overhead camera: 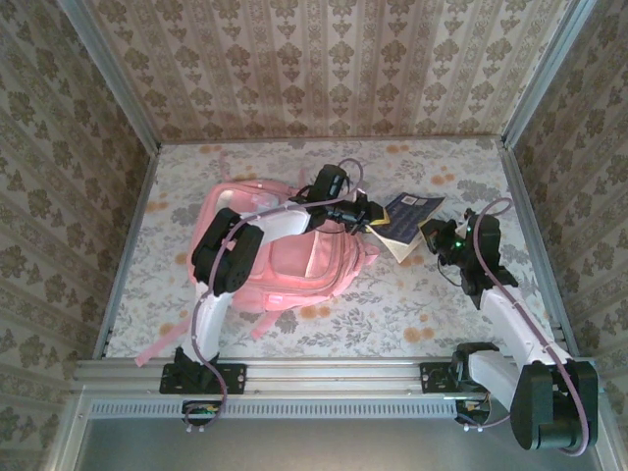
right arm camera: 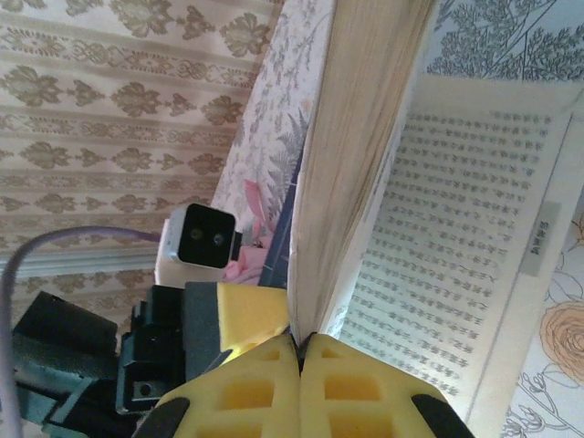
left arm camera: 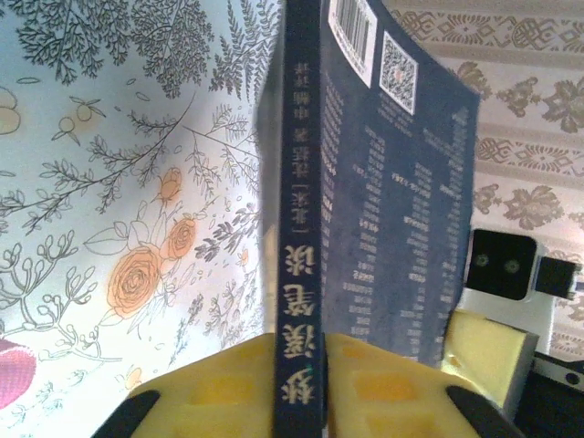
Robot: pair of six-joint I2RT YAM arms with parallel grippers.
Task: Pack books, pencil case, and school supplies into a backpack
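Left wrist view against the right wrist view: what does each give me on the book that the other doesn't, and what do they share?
Left wrist adds: the lettered spine and back cover of the navy book, with a barcode and a code square, and the left gripper clamped across the spine.
Right wrist adds: the cream page edges, an opened page of printed text, and the right gripper pinched on the book's edge.
Shared: the same book, the floral table cover and the patterned wall.

Matt navy paper book (left arm camera: 401, 210) between left gripper's (left arm camera: 301, 374) spongy yellow foam pads (left arm camera: 228, 388); beyond, smooth matt floral-printed bench (left arm camera: 109, 182) covering.
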